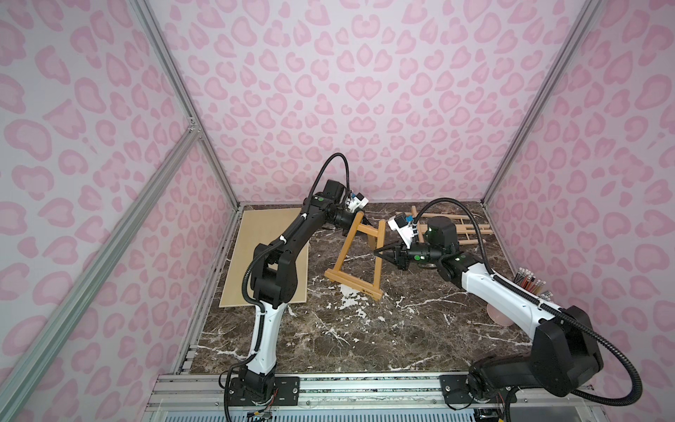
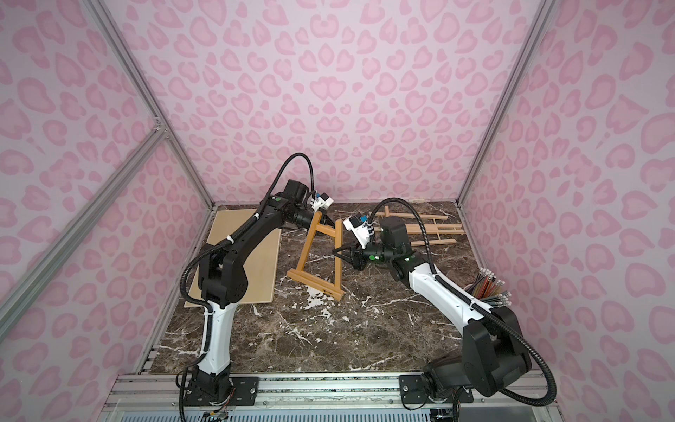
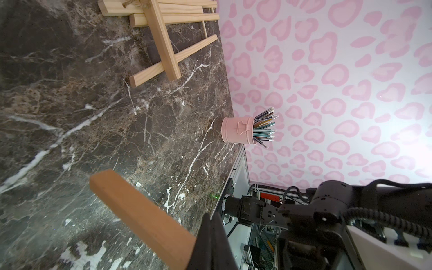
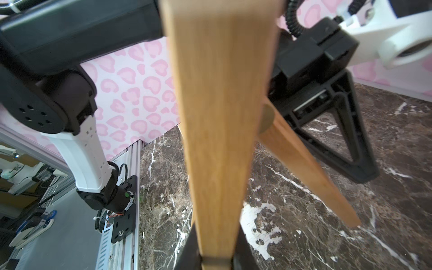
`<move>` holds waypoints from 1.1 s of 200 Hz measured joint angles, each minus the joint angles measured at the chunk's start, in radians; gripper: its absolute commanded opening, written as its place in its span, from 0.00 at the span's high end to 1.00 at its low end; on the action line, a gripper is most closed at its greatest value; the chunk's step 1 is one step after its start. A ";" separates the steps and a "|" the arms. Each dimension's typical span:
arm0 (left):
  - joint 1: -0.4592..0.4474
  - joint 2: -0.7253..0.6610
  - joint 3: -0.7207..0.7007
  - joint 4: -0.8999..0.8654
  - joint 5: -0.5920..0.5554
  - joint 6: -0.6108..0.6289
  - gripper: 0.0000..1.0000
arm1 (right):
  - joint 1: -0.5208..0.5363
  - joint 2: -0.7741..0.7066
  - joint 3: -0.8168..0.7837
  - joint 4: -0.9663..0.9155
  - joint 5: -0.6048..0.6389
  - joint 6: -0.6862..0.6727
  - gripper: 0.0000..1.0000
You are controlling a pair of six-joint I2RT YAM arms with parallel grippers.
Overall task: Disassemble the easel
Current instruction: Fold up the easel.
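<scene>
Midway across the surface (image 1: 365, 329), easel (image 1: 352, 285) is held up tilted, back leg (image 4: 304, 175) splayed. Right pincer (image 1: 377, 252) pinches one upright; left pincer (image 3: 211, 236) pressed together by the top, hold on wood unclear to us. We fear a one-sided tug twists the frame loose and topples it.

The easel (image 1: 352, 285) is seen tilted over the marble table (image 1: 365, 339), with its ledge held up off the surface. One upright is pinched between the jaws of the right gripper (image 1: 377, 252). The left gripper (image 1: 366, 220) is set at the other upright's top, its jaws largely hidden. A paler wooden frame (image 1: 467, 228) is laid flat behind the right jaws, and a tan board (image 1: 248, 248) outside the left jaws.
</scene>
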 measured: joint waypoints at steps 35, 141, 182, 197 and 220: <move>-0.028 0.037 0.048 -0.032 -0.002 0.011 0.97 | 0.005 -0.014 0.000 0.001 -0.047 -0.001 1.00; -0.052 -0.026 -0.064 -0.056 0.007 0.056 0.97 | -0.116 -0.036 -0.040 0.116 -0.061 0.127 1.00; -0.053 -0.063 -0.126 -0.022 0.020 0.053 0.97 | -0.147 -0.010 -0.056 0.230 -0.124 0.187 1.00; -0.050 -0.076 -0.145 -0.010 0.005 0.054 0.97 | -0.157 0.021 -0.056 0.277 -0.157 0.215 1.00; -0.040 -0.080 -0.163 -0.016 -0.041 0.055 0.97 | -0.166 0.073 -0.063 0.341 -0.192 0.255 1.00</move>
